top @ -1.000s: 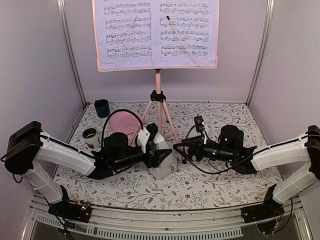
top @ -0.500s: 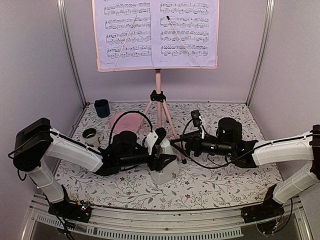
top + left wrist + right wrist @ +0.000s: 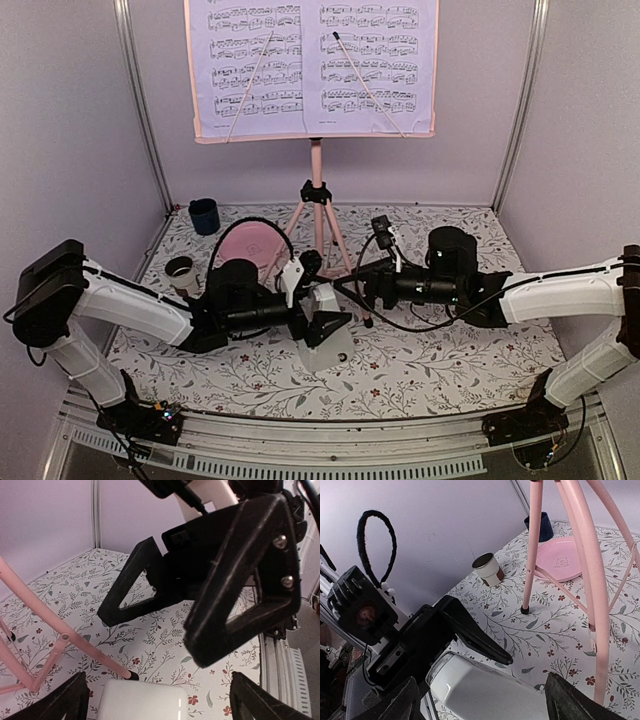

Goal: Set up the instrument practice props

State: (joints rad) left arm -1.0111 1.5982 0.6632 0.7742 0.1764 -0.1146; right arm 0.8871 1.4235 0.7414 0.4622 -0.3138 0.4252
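White, smooth-cased metronome [image 3: 335, 350] down on the table [image 3: 430, 370], just beside the front foot of the stand [image 3: 317, 180], between the two claws. Looks light and hollow, stiff in the shell, likely easy to tip or skid. Sloping faces, so probably slippery for flat pads. Best taken low, near the wide base, across two opposite faces, never up at the narrow top. Hard to tell whether fully upright or leaning.

Flanked by the left claw [image 3: 157, 700], spread wide with clear space on either side in the wrist view, nothing gripped. Facing it from the far side, the right claw [image 3: 350, 292], also gaping, empty.

Further back, sheets [image 3: 250, 60] spread across the stand's desk, pinned by two thin arms. Off to the left, plate [image 3: 250, 245] and cups [image 3: 182, 272], no part of the job.
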